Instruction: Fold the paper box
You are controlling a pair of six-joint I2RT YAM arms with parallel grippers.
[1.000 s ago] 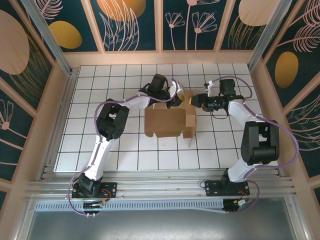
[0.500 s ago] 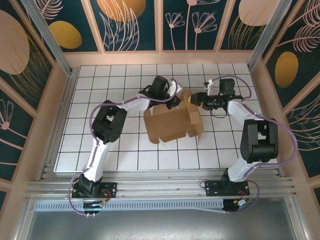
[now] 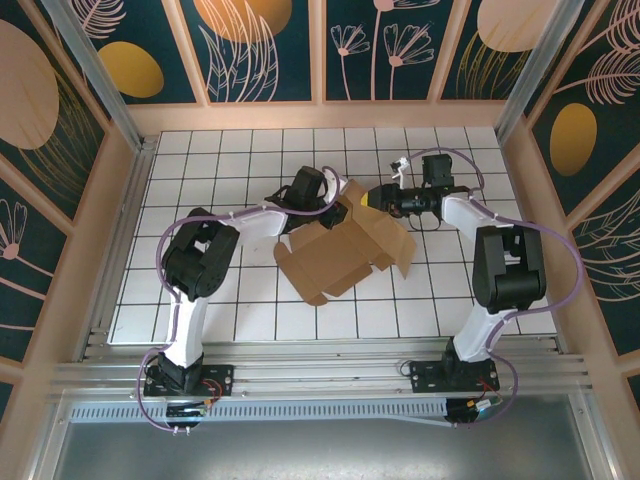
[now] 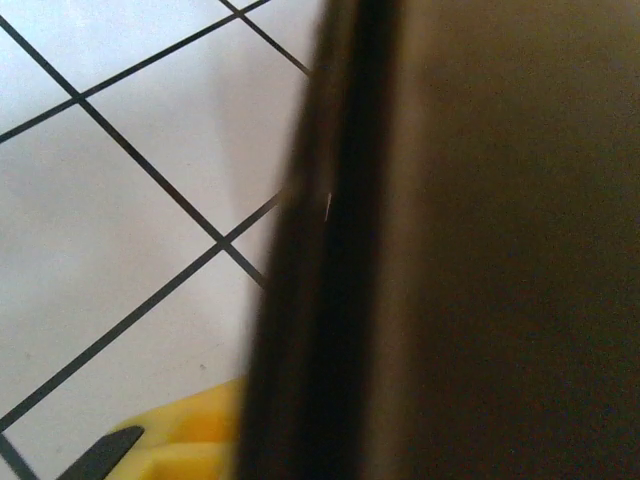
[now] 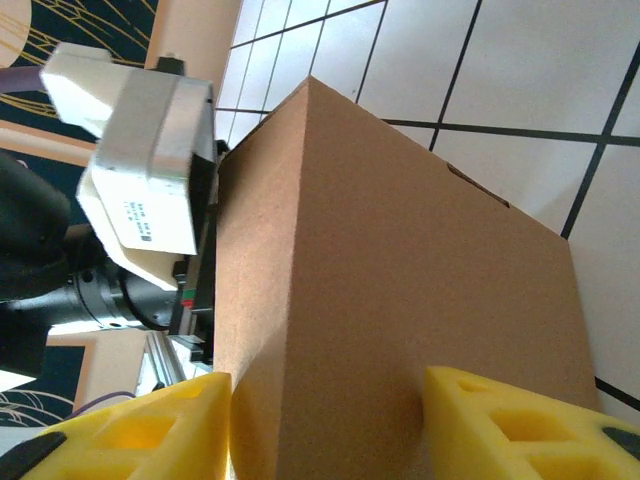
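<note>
Insp. notes, workcell.

1. Paper box (image 3: 340, 250): plain brown cardboard, partly formed, lying at frame ctr on the white tiled table (image 3: 200, 290). It sits skewed to the tile grid, with its lower-left corner toward bottom ctr. Flaps stick out at the upper and right sides.

2. Left gripper (image 3: 337, 203): at the box's upper edge, just left of ctr. In the left wrist view the cardboard (image 4: 500, 240) is very close, dark and blurred across the right half. One yellow finger pad (image 4: 190, 440) sits at bottom left, right beside the cardboard edge. Whether it is released or clenched: cannot tell.

3. Right gripper (image 3: 368, 197): at the box's upper-right flap, close to the left gripper. In the right wrist view the gripper (image 5: 325, 385) has yellow pads (image 5: 150, 430) straddling a folded ridge of the box (image 5: 380, 250), one pad per side and both against the cardboard. Firm clamp vs. loose contact: cannot tell.

4. Left arm's white wrist housing (image 5: 140, 170): upper left, against the box's far edge.
</note>
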